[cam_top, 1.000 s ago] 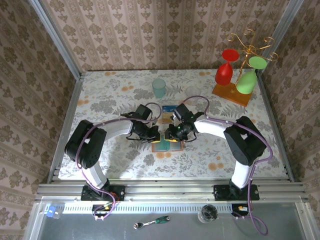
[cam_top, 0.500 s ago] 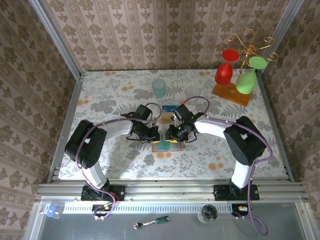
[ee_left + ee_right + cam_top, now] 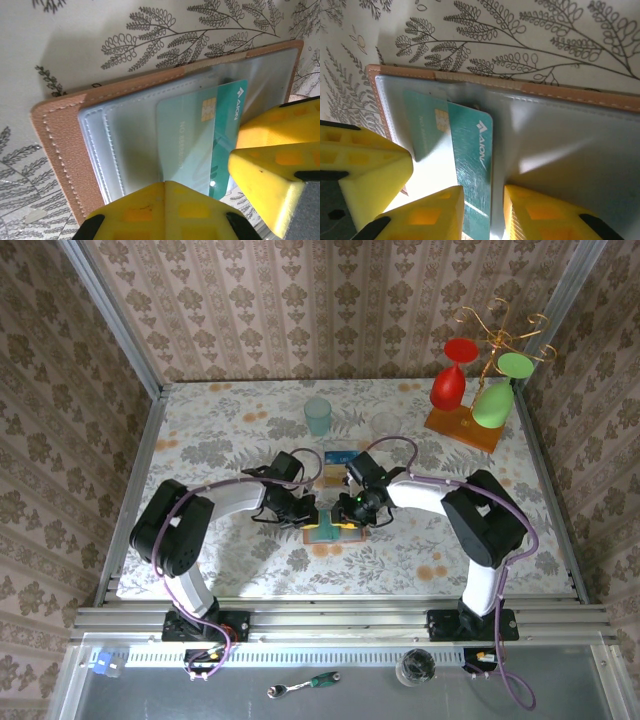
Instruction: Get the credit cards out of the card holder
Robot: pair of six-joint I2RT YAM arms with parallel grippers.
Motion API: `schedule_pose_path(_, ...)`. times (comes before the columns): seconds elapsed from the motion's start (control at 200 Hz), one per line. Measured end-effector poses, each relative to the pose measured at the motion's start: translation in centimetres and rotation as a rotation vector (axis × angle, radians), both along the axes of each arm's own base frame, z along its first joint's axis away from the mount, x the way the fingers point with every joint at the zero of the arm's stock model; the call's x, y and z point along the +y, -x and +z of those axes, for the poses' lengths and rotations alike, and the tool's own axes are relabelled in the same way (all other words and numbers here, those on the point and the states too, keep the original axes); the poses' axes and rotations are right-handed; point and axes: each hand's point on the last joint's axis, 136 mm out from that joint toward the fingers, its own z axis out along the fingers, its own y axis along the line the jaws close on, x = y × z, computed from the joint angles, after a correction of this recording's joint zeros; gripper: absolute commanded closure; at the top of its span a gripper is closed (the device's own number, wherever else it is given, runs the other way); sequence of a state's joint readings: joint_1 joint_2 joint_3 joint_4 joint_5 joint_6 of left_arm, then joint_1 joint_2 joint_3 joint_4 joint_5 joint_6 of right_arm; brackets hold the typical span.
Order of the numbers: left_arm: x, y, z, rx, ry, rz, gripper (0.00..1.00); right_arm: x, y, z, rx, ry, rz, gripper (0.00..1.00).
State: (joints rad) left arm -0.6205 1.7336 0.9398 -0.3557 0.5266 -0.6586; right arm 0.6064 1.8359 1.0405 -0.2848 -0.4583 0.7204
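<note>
The card holder point(image 3: 59, 145) is laid open and flat on the counter point(image 3: 220, 430), between the two hands, so that its clear pocket point(image 3: 132, 117) is turned upward and can be reached from above. The left hand point(image 3: 165, 212) is shut with nothing between its fingers and is set down over one edge of the holder. It is judged to be placed there as a weight, so that the leather is not dragged along when a card is drawn, though how hard it bears down cannot be told. The right hand point(image 3: 482, 202) is brought in from the other side and is only narrowly open. Nothing appears to be clamped: one finger point(image 3: 427, 212) is laid over the teal card point(image 3: 472, 145), and the other is stood on the plastic just beside the card's bare edge. This hold suggests that the card is meant to be pinched at its bare edge as the fingers close. The teal card is found partly out of its pocket, its chip end under the clear sleeve and its logo end exposed. A small flat rectangle point(image 3: 337, 456) lies on the counter just beyond the hands, too small to be identified.
</note>
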Motion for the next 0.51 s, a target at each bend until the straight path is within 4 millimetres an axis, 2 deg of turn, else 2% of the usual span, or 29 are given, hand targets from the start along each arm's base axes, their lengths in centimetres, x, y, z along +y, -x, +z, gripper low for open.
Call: schedule_pose_path(0.505, -0.04, 0.04, -0.19, 0.005, 0.001, -0.001, 1.0, 0.59, -0.2, 0.15, 0.007, -0.047, -0.026, 0.82)
